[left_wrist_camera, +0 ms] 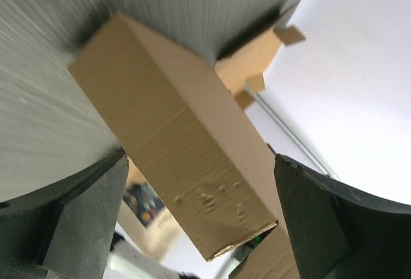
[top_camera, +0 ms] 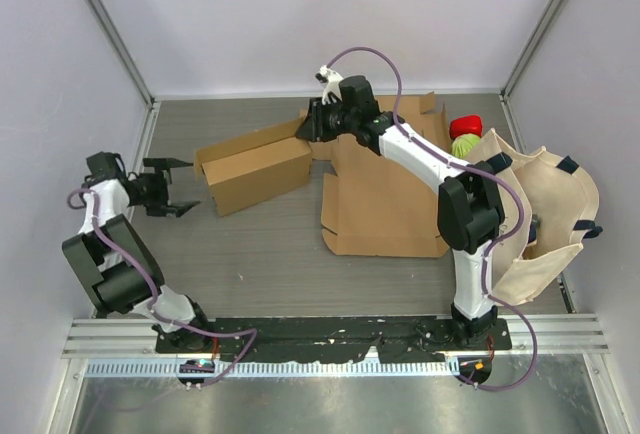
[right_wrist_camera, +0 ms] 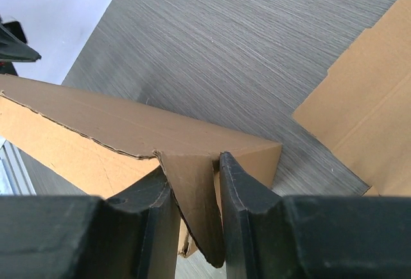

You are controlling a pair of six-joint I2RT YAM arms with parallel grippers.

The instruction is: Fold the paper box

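Part-folded brown cardboard box (top_camera: 252,166) is laid on the grey wood-grain surface (top_camera: 260,244), left of centre, long axis running 8 to 2 o'clock. Right hand (top_camera: 318,122) is clenched on a cardboard flap (right_wrist_camera: 192,202) at the box's 2 o'clock end; the flap is pinched between both fingers (right_wrist_camera: 144,221). Left hand (top_camera: 172,186) is released, jaws spread wide, just beside the box's 9 o'clock end; contact cannot be told. In the left wrist view the box is framed between its fingers (left_wrist_camera: 77,221). Flat brown cardboard sheet (top_camera: 380,199) is laid at the box's 3 o'clock. Beige cloth bag (top_camera: 545,214) is slumped at the surface's 3 o'clock edge, with a red-and-green object (top_camera: 463,134) at its 11 o'clock.
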